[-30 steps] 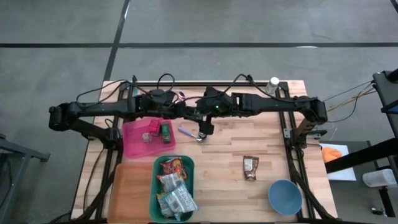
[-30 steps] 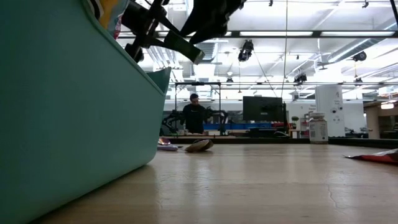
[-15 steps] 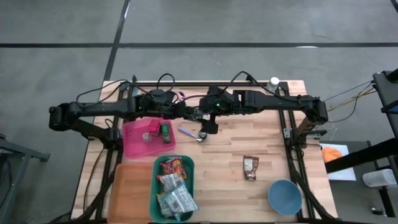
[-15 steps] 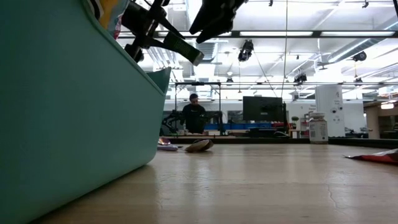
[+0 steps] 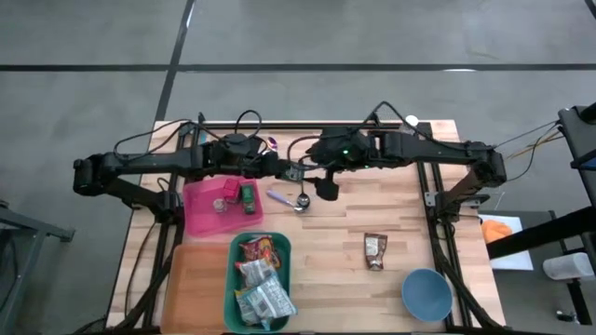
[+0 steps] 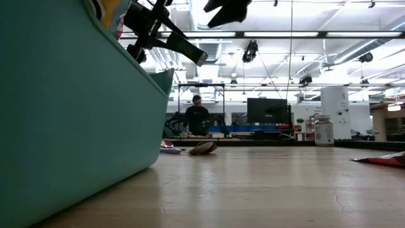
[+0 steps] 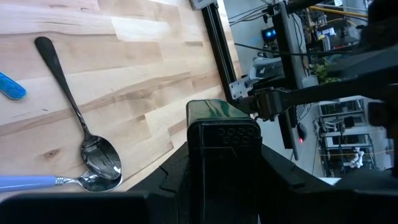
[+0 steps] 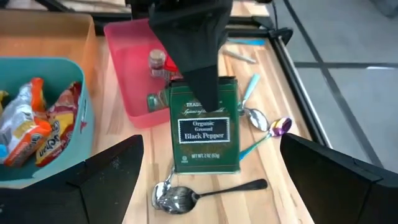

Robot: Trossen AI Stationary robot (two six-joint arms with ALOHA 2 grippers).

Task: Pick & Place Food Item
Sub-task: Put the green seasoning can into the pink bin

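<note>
Left gripper (image 5: pixel 294 171) is up over the middle of the back half of the table, clamped on a green black pepper tin (image 8: pixel 205 132) and holding it clear of the wood. The right wrist view gives the label plainly: Organic Ground Black Pepper, tin upright, dark fingers (image 8: pixel 189 37) pinching it from above. From the left wrist view the tin (image 7: pixel 222 149) fills the space between that arm's own fingers, its perforated end facing the camera.

Right gripper (image 5: pixel 326 188) hangs just beside it, jaws spread wide and holding nothing.

Down on the table (image 5: pixel 354 233), beneath the two grippers, lie metal spoons (image 5: pixel 300 202), one with a blue handle, bowls close together. A pink tray (image 5: pixel 198 216) sits toward the left arm's side with a small jar and a green item in it. In front of it, a teal bin (image 5: pixel 233 279) packed with snack packets, beside an orange tray (image 5: pixel 196 288). Over toward the right side, a brown packet (image 5: pixel 374 250) lies flat, and a blue bowl (image 5: pixel 426 294) stands near the front corner. A white bottle (image 5: pixel 410 122) stands at the back edge
</note>
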